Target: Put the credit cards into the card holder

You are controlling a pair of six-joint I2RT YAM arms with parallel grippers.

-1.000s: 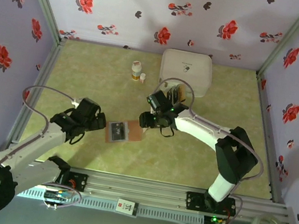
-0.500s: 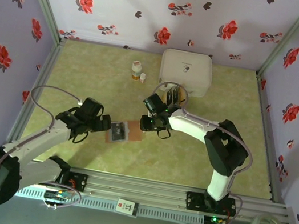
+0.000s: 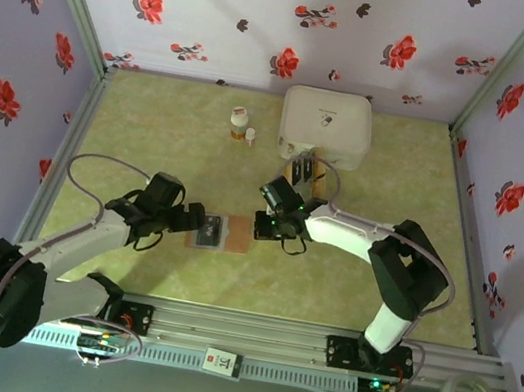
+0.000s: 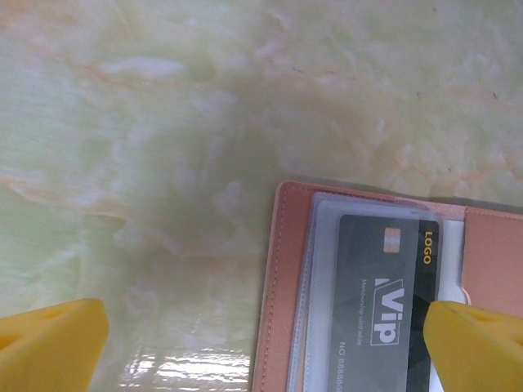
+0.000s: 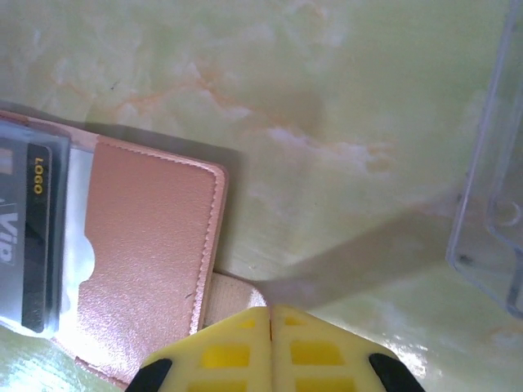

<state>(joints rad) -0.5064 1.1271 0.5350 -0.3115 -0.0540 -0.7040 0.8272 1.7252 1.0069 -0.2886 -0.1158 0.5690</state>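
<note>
Stretched inward and low with both arms. Spread wide at the left gripper; pressed shut, tip to tip, at the right gripper.

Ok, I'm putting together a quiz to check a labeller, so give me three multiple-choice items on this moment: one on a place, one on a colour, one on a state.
1. Where does the white rounded square box stand?
A: at the far edge of the green marbled table
B: between the arm bases
C: at the near left corner

2. What colour is the card in the clear sleeve of the open reddish-brown leather-look wallet?
A: red
B: black with pale lettering
C: blue

3. How does the left gripper stand?
A: shut on a card
B: shut on nothing
C: open

Answers:
1 A: the top view shows it against the back wall.
2 B: the left wrist view shows a dark card with pale "Vip" print.
3 C: its yellow fingertips sit far apart at the picture's two sides.
</note>
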